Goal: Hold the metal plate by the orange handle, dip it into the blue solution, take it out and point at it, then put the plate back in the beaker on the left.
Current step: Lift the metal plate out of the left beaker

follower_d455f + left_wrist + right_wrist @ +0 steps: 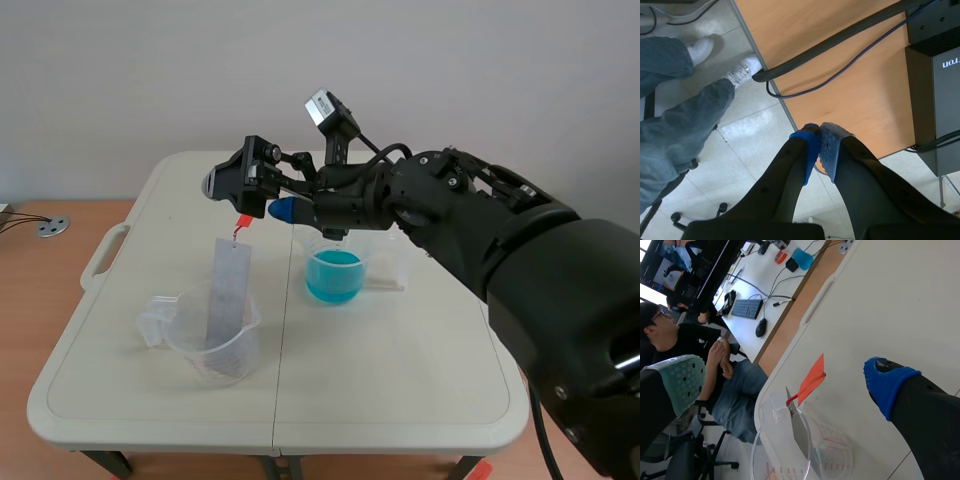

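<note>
Between the spread jaws of the right gripper (782, 380) nothing is getting held yet. It's sitting wide open, and the small orange tab handle (811, 380) is poking up in the gap just ahead of it. In the scene view the gripper is hovering right above that tab.

The tab is sitting at the top of the thin grey metal plate (230, 290), which is standing tilted in the clear plastic beaker on the left (215, 340) and leaning toward its rim. I'm not seeing any liquid in that beaker.

My guess on handling: the plate is looking thin, light and stiff, so it's probably going to swing or twist if it's pinched off-centre. The tab is small and flat, so I'm thinking squarely on the orange bit is the spot. The beaker is looking light too and could tip if the plate drags on it.

Just beside it, the second clear beaker (333, 262) is holding the blue solution (333, 280) in its lower part.

The left gripper (819, 131) is clenched on nothing, tips meeting, hanging off over the floor beside a wooden desk (850, 60).
</note>
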### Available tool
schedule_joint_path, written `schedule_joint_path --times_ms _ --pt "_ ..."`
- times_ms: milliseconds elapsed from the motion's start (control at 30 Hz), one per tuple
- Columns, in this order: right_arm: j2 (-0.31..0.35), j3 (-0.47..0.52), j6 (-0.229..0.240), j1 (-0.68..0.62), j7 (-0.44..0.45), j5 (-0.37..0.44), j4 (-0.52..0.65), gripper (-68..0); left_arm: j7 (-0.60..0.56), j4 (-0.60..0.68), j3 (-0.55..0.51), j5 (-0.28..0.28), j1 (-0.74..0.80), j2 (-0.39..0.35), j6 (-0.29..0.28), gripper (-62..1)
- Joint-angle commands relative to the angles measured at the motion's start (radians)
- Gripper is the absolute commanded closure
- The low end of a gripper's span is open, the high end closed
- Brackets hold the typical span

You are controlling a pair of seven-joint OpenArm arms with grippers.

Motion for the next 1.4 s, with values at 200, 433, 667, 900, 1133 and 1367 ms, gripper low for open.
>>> schedule_joint_path --times_ms 200,433,667,900,1133,1367 --pt "-0.063 0.0 0.008 0.062 -0.038 0.018 -0.029 -66.3 -0.006 0.014 0.003 -0.004 0.008 0.005 -0.01 -2.8" --pt "-0.067 0.0 0.006 0.06 -0.056 0.019 -0.029 -66.3 -0.006 0.014 0.003 -0.004 0.008 0.005 -0.01 -2.8" --pt "-0.065 0.001 -0.016 0.053 -0.055 0.028 -0.029 -58.6 -0.006 0.013 0.003 -0.003 0.008 0.005 -0.01 -2.8" --pt "-0.065 0.001 -0.048 0.026 -0.049 0.049 -0.029 -52.5 -0.006 0.014 0.003 -0.003 0.008 0.005 -0.01 -2.8" --pt "-0.065 0.001 -0.05 0.021 -0.044 0.086 -0.029 -36.9 -0.006 0.014 0.003 -0.003 0.008 0.005 -0.01 -2.8" --pt "-0.064 0.002 -0.05 0.021 -0.031 0.097 -0.029 -28.6 -0.006 0.014 0.003 -0.003 0.008 0.005 -0.01 -2.8"
